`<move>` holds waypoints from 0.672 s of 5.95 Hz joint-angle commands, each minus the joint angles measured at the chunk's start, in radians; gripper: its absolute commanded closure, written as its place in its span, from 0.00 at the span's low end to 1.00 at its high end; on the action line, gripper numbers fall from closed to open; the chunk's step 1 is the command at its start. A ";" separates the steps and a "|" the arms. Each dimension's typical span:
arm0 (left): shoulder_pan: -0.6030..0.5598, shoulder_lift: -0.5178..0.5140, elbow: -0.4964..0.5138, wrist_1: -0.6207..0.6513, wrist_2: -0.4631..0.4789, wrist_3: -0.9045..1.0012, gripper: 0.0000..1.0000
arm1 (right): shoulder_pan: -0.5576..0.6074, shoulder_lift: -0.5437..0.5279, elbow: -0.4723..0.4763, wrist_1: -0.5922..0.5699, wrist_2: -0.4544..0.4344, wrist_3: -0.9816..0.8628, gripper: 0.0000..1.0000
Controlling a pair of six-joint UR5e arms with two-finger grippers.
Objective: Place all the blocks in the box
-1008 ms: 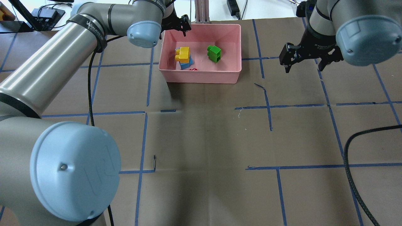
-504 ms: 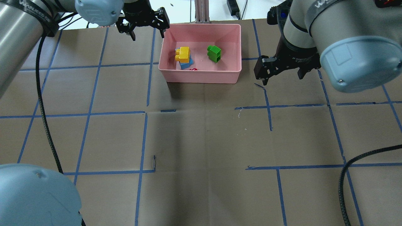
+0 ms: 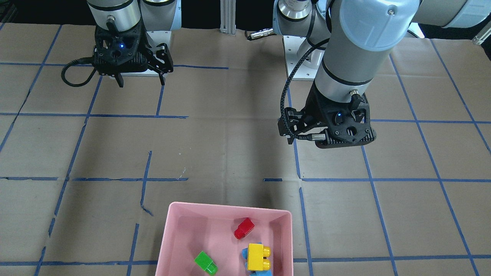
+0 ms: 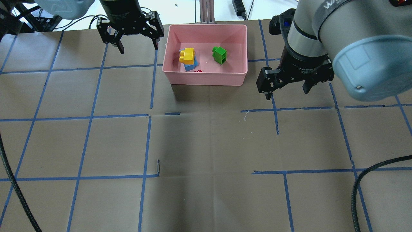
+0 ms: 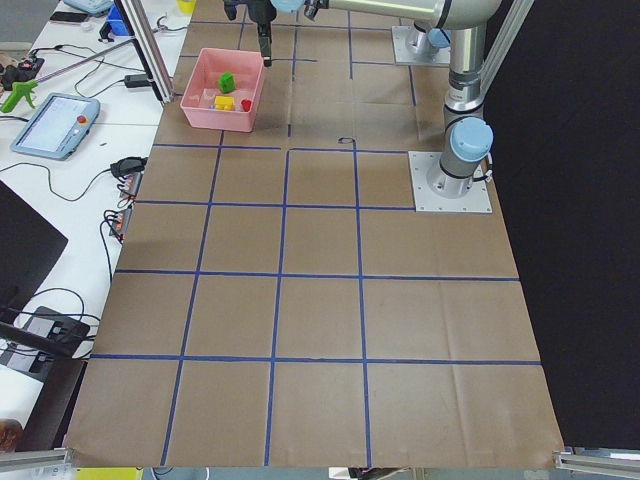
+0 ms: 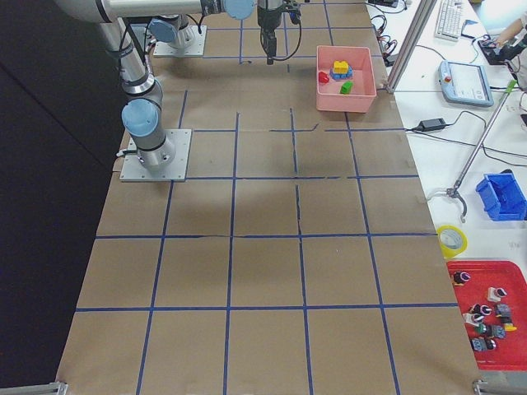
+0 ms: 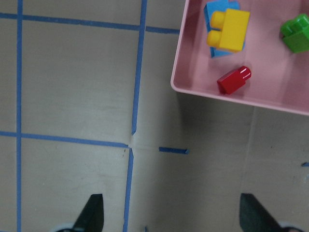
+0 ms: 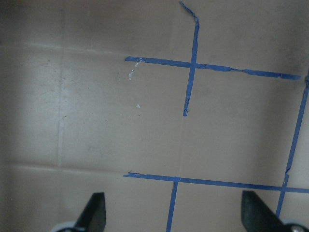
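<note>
The pink box [image 4: 206, 79] stands at the table's far middle. In it lie the yellow block [image 4: 187, 55] on top of the blue block [image 4: 191, 66], the green block [image 4: 220, 54], and the red block [image 4: 198, 71] by the near wall. The left wrist view shows the box [image 7: 177, 83] and the red block [image 7: 234, 79] at upper right. My left gripper [image 4: 138, 49] hangs open and empty just left of the box. My right gripper [image 4: 286, 93] hangs open and empty right of the box's near corner; its wrist view shows only table.
Brown paper with a blue tape grid [image 4: 148, 116] covers the table. A metal post [image 4: 206, 11] stands right behind the box. A black cable [image 4: 370, 166] hangs at the near right. Off the table's edge are a teach pendant [image 6: 465, 82] and a red parts tray [image 6: 486, 317].
My left gripper has swung left, from over the box's far left corner to beside it. My right gripper has moved left and nearer, toward the box's near right corner. The blocks have not moved.
</note>
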 commanded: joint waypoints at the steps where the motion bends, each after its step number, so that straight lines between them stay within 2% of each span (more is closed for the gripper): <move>1: 0.030 0.120 -0.144 0.026 -0.002 0.215 0.00 | -0.009 -0.003 0.000 0.009 0.003 0.002 0.00; 3: 0.080 0.255 -0.323 0.130 -0.013 0.286 0.00 | -0.009 -0.003 0.000 0.008 0.003 0.002 0.00; 4: 0.080 0.277 -0.349 0.148 -0.039 0.287 0.00 | -0.011 -0.003 -0.001 0.006 0.003 0.002 0.00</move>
